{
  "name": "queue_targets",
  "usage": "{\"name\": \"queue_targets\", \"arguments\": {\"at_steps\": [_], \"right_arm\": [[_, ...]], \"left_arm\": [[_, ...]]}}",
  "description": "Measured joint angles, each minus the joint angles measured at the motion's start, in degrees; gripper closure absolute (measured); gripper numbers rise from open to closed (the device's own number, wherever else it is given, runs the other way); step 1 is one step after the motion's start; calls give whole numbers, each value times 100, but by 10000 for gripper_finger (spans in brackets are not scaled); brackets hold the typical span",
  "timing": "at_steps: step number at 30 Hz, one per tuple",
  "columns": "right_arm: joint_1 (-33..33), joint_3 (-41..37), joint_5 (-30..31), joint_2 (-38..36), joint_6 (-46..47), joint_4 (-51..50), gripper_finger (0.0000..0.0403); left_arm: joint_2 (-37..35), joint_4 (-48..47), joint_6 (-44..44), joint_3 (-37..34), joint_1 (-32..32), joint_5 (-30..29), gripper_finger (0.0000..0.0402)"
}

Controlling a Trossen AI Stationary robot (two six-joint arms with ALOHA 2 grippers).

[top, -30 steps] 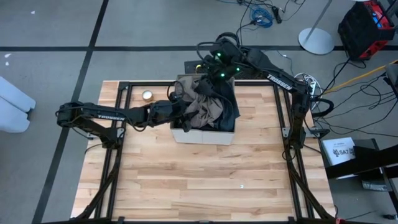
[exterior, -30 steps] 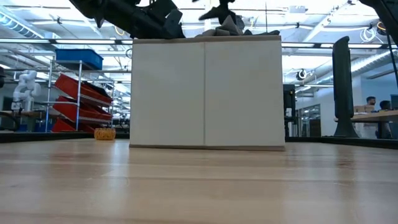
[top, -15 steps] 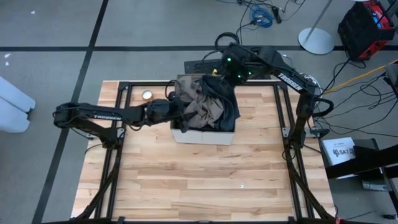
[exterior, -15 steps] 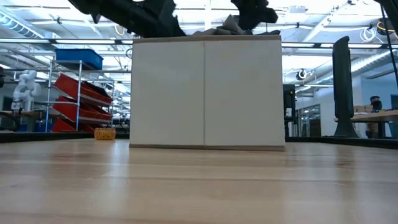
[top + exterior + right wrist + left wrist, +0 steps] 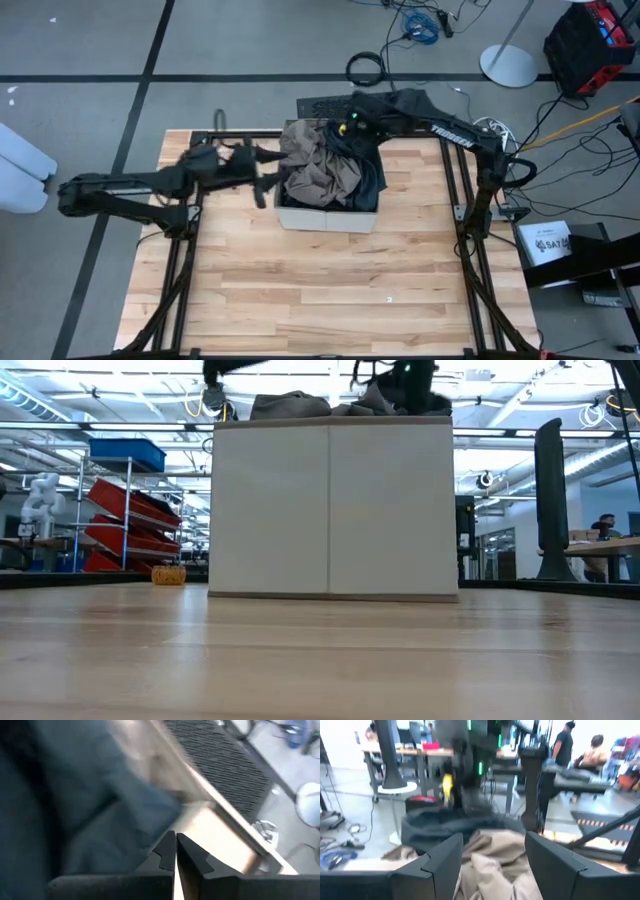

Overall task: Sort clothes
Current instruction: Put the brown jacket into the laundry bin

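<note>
The clothes (image 5: 330, 170) are lying heaped in the white fabric box (image 5: 325, 217) at the far middle of the table (image 5: 330, 290): a tan-brown garment (image 5: 318, 178) on top, a dark slate one (image 5: 362, 165) draping over the far-right rim.

I am judging them soft, light and limp, likely to trail and snag; a raised fold is the best hold.

My right gripper (image 5: 175, 851) is sitting over the box's far edge, fingers pressed together, nothing visibly pinched.

My left gripper (image 5: 492, 860) is hanging just left of the box, fingers spread, empty.

The tabletop is smooth, pale wood; the room behind is a workshop with shelving, benches and people.
</note>
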Motion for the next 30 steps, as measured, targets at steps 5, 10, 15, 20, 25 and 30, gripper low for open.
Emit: {"name": "queue_targets", "arguments": {"at_steps": [5, 10, 15, 20, 25, 30], "right_arm": [[409, -942, -370, 2, -26, 1194, 403], [952, -1601, 327, 2, 70, 2233, 403], [1146, -2384, 297, 12, -15, 3392, 403], [950, -3044, -175, 17, -148, 4029, 403], [847, -3135, -134, 20, -863, 4363, 403], [715, -2681, -133, -36, -1156, 4134, 403]], "left_arm": [[-576, -140, -41, 0, -2, 3, 178], [-828, -189, -176, 0, -33, 10, 178], [-790, -239, -181, 0, -31, 9, 178], [-753, -240, -194, 0, -31, 9, 178], [-750, -206, -196, 0, -31, 9, 178], [-750, -216, -244, 0, -31, 9, 178]]}}
